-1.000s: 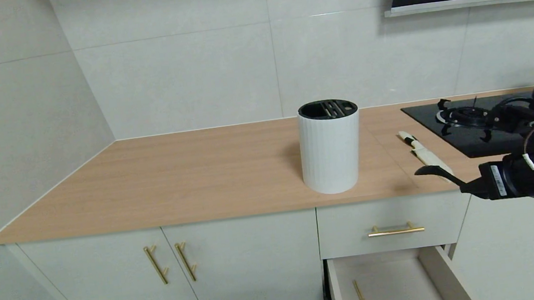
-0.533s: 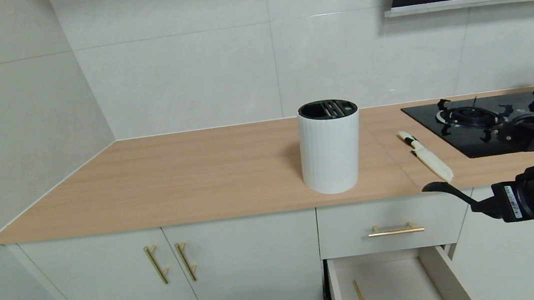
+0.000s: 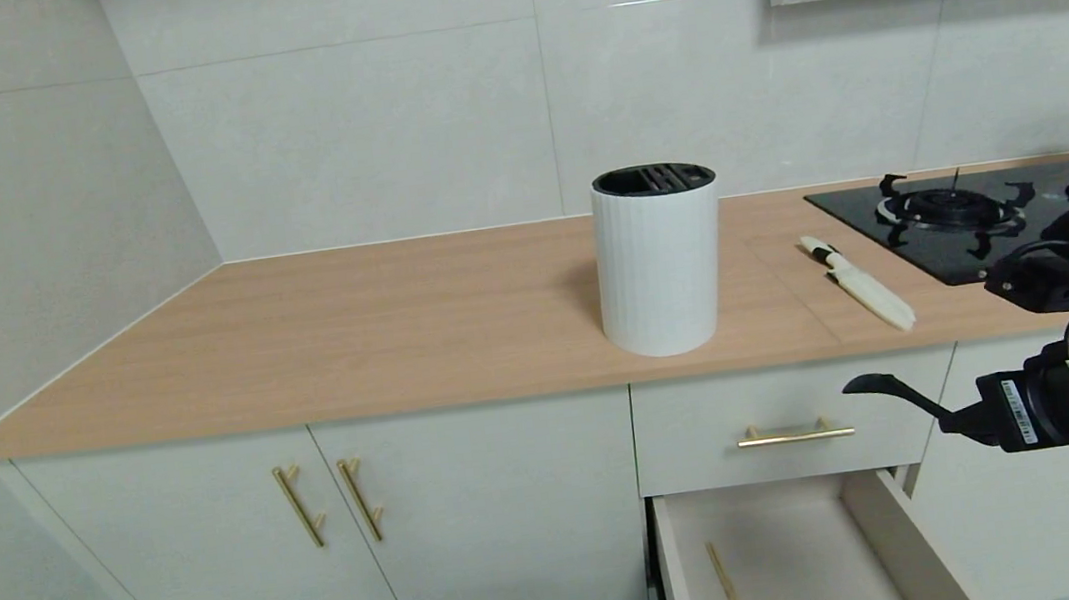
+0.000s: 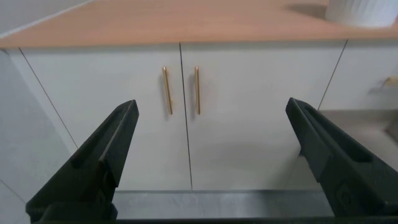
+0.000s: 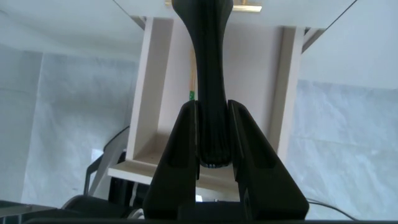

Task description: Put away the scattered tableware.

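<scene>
A: Left gripper [image 4: 211, 107]: fingers noted wide apart, nothing held, pointed at the cabinet doors [image 4: 249, 124]. On the counter [image 3: 347, 331], the white holder [image 3: 659, 266] is recorded upright. A knife [image 3: 857, 283] is seen lying flat to its right, not yet put away.

B: Open drawer [image 3: 875, 528] logged below the counter edge, a thin stick [image 3: 729, 592] lying inside. Right gripper [image 3: 960, 414] is clamped on a black utensil [image 3: 892, 392], held roughly level before the closed upper drawer [image 3: 711, 431], above the open one.

A: Step judged: utensil to be laid in the open drawer. How is it best done?

B: The utensil is to be lined up with the drawer's length and lowered between the walls, clear of the stick. It is to be released only once rested. The side wall is to be avoided.
</scene>
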You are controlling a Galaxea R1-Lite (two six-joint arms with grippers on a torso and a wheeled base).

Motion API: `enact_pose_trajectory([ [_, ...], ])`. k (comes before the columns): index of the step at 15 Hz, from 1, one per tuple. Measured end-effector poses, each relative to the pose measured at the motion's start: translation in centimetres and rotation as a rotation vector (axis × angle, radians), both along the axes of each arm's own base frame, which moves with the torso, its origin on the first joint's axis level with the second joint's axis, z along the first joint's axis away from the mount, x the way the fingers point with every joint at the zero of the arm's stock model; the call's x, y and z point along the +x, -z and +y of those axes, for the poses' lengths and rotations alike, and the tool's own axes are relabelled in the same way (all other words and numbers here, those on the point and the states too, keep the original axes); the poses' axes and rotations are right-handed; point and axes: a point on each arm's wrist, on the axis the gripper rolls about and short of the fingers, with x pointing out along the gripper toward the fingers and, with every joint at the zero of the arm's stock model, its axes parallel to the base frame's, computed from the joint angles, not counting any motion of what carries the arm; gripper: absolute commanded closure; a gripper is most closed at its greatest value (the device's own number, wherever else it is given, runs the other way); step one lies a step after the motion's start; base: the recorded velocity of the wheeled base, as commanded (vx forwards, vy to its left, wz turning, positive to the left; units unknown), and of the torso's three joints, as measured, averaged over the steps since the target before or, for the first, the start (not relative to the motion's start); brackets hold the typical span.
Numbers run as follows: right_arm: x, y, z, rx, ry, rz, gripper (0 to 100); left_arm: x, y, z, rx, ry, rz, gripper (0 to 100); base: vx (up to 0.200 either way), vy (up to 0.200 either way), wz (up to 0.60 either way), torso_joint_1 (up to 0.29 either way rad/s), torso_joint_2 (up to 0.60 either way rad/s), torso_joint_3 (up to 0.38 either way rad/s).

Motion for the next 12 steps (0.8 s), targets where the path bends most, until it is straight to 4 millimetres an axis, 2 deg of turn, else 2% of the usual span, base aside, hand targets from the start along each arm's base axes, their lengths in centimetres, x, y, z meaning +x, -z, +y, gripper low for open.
enact_pose_trajectory([
  [12, 0.8, 1.02, 0.14, -0.003, -0.001, 0.01, 100, 0.0, 0.0, 0.0, 0.0, 0.0, 0.0, 0, 0.0, 0.0, 0.0, -0.17, 0.47, 0.295],
])
